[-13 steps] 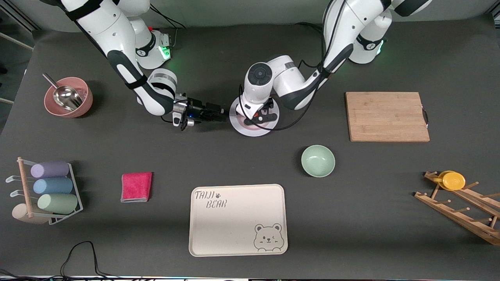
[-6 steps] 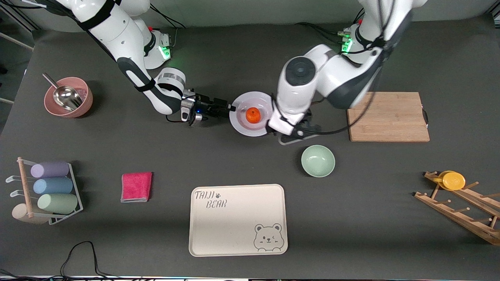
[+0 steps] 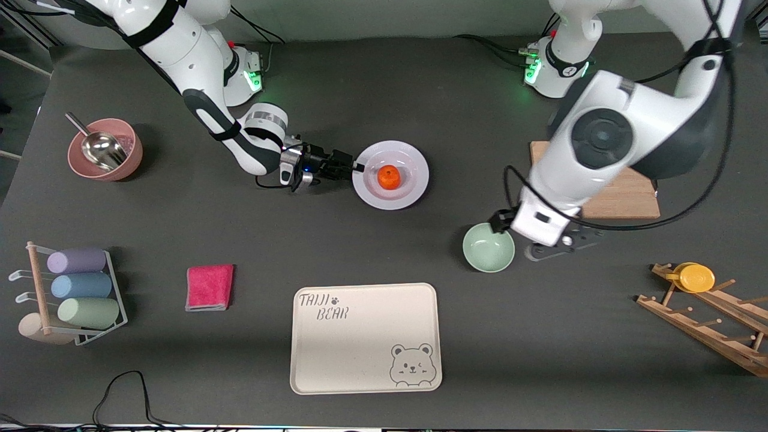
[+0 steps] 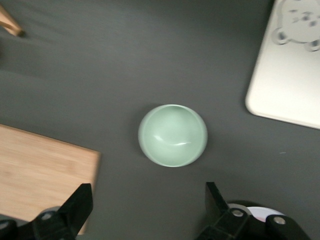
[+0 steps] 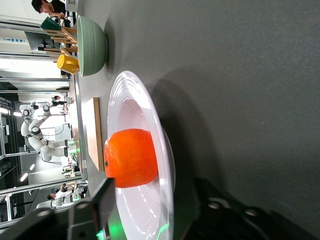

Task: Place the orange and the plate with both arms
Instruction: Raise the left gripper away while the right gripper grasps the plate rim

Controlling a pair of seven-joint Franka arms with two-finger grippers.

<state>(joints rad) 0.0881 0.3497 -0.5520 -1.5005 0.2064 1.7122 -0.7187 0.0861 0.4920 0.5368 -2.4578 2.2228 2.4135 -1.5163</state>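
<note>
Nearest the front camera, by the table's front edge, lies the cream tray (image 3: 366, 338), bare. Farther in, the green bowl (image 3: 488, 247) stands on the table, and the left gripper (image 3: 561, 245) hangs just beside it toward the left arm's end, its fingers spread wide with nothing between them; that arm is moving.

Farther still, about the middle of the table, sits the plate (image 3: 413, 171) with the orange (image 3: 389, 176) resting in its centre. The right gripper (image 3: 350, 168) is low at the plate's rim on the side toward the right arm's end, with one finger above the rim and one below, as the right wrist view shows. They have not pinched the rim yet.

The plate lies straight ahead of the right gripper along its reach, and the right arm is much the nearer one, so lifting the plate looks like its job.
</note>
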